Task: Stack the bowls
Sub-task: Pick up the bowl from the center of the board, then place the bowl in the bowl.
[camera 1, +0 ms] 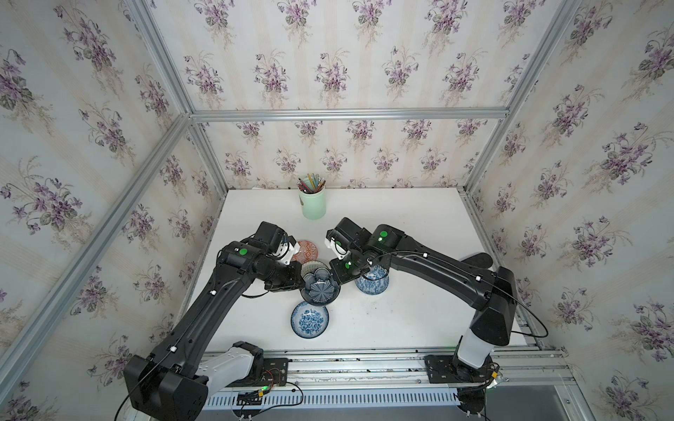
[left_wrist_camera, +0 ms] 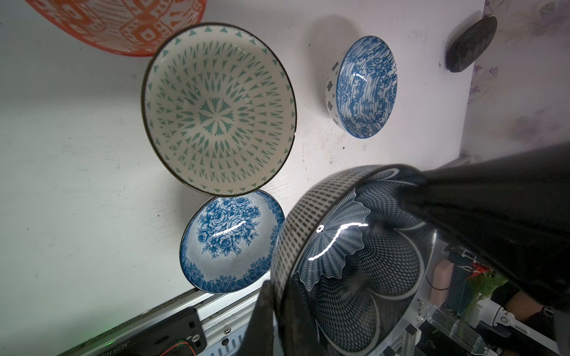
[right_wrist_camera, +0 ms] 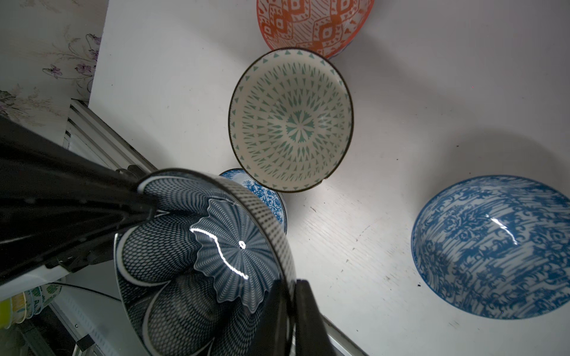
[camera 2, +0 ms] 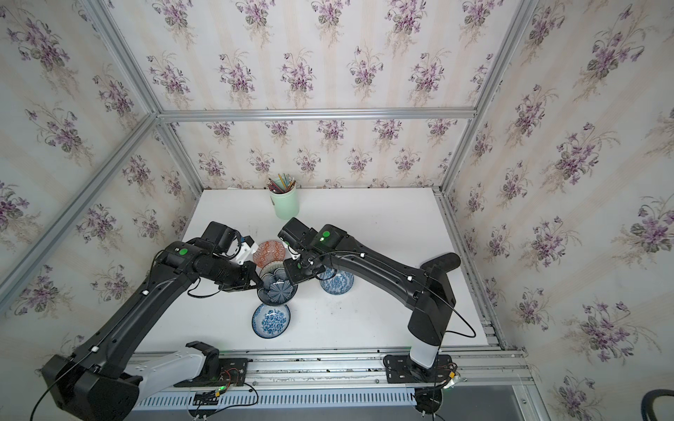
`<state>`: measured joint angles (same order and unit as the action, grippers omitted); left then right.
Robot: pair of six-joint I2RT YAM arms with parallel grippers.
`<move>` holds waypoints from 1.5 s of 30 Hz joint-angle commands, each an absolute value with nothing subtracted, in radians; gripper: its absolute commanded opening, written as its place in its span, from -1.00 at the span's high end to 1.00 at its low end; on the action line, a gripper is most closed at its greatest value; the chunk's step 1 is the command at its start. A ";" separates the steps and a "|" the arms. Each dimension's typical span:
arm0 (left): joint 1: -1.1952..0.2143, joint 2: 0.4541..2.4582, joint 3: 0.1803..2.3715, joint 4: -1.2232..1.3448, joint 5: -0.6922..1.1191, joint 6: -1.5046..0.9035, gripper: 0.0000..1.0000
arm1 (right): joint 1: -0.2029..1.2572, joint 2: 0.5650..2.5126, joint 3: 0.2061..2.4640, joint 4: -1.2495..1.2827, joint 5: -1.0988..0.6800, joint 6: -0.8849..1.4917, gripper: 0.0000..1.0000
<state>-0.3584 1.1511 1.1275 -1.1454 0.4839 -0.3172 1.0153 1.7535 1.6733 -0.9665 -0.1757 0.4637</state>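
A dark navy petal bowl [camera 1: 321,289] [camera 2: 278,291] hangs above the table's middle. My left gripper [left_wrist_camera: 279,286] [camera 1: 301,283] is shut on one side of its rim [left_wrist_camera: 287,246]. My right gripper [right_wrist_camera: 291,283] [camera 1: 334,272] is shut on the opposite side. Below it stands a white bowl with teal marks [left_wrist_camera: 219,111] [right_wrist_camera: 291,123], mostly hidden in both top views. An orange geometric bowl [camera 1: 306,250] [right_wrist_camera: 314,24] sits just behind. A blue floral bowl [camera 1: 310,319] [left_wrist_camera: 231,243] lies nearer the front. Another blue patterned bowl [camera 1: 372,283] [right_wrist_camera: 493,246] sits under the right arm.
A mint-green cup of pencils [camera 1: 312,202] stands at the back of the white table [camera 1: 419,226]. A dark oval object [camera 1: 477,259] [left_wrist_camera: 472,43] lies at the table's right edge. Metal rails [camera 1: 364,359] run along the front edge, and wallpapered walls close in the sides.
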 commanded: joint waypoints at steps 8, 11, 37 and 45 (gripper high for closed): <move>-0.359 1.149 1.157 -1.155 0.417 -0.325 1.00 | 1.018 1.765 1.704 -0.969 -0.196 0.458 0.25; -0.359 1.149 1.163 -1.156 0.401 -0.326 1.00 | 1.018 1.762 1.717 -0.972 -0.193 0.448 -0.08; -0.342 1.344 1.204 -1.079 0.280 -0.340 1.00 | 0.931 1.553 1.594 -0.927 -0.144 0.417 -0.21; -0.308 1.362 1.180 -1.022 0.303 -0.354 1.00 | 0.930 1.543 1.572 -0.916 -0.146 0.414 -0.20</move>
<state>-0.3134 1.3598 1.1854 -1.0615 0.2787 -0.3466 0.9302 1.5486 1.5745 -0.9337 -0.1455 0.4194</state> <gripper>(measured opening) 0.078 0.600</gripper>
